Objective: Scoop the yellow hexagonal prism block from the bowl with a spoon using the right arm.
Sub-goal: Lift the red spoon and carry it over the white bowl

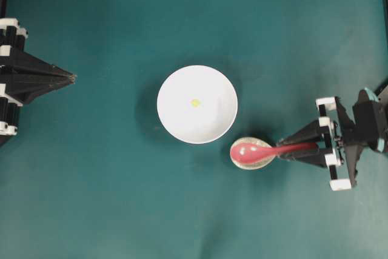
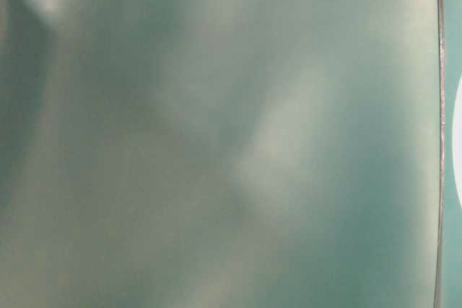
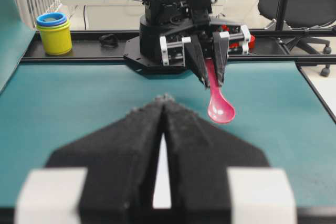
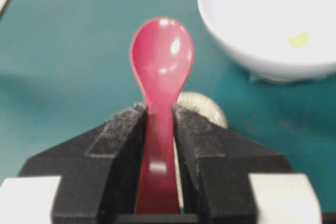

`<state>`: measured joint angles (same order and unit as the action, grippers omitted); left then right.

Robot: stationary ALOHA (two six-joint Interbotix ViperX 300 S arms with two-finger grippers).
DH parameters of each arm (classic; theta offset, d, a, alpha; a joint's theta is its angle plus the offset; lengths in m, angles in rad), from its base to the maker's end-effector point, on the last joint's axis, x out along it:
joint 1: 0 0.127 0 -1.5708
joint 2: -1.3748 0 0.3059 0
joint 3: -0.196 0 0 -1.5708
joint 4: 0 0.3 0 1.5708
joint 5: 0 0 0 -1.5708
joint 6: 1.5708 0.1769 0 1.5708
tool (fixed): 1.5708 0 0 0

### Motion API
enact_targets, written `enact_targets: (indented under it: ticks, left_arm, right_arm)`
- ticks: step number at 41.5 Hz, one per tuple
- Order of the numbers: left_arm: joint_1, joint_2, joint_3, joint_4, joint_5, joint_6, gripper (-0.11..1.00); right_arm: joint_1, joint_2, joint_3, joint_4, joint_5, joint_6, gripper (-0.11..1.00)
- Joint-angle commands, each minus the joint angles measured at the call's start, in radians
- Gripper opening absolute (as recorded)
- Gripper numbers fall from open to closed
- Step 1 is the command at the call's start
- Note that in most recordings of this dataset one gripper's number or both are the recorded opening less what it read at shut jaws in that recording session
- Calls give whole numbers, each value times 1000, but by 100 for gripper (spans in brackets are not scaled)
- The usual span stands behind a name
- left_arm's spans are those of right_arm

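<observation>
My right fingers [image 4: 157, 124] clamp the spoon [image 4: 161, 61] by its handle, lifted above its rest [image 4: 202, 106]. Next: swing the scoop into the bowl [image 4: 252, 51], under the yellow block [image 4: 298, 39].

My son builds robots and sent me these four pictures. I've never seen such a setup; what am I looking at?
Two black robot arms face each other across a green table. One picture looks down from above; one, near table level, is only a blur; the other two come from cameras on each arm's wrist. On the table stand a white bowl with a tiny yellow block inside, and a beige spoon rest. The right tool grips a red spoon by its handle, above the rest. The left tool is shut, holding nothing.
</observation>
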<state>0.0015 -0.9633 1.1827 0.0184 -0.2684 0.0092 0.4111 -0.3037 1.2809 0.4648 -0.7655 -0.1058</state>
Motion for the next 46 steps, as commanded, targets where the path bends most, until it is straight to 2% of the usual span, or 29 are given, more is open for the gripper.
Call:
enact_targets:
  ticks: [1, 7, 14, 22, 33, 46]
  left_arm:
    - [2, 9, -15, 3, -6, 0, 0]
    - [2, 9, -15, 3, -6, -2, 0]
    - [0, 9, -15, 3, -6, 0, 0]
    - [2, 5, -17, 2, -5, 0, 0]
    - [2, 12, -15, 3, -5, 2, 0]
    - [2, 11, -15, 2, -5, 5, 0]
  right_arm:
    - [-48, -86, -58, 3, 144, -34, 25]
    - [-150, -149, -144, -2, 362, -80, 24]
    - [-279, -149, -239, -5, 572, -112, 25]
    - [-391, -115, -337, -25, 752, -120, 25]
    - [-503, -28, -486, -64, 994, -120, 25]
    - [-555, 117, -638, -130, 1189, -117, 25]
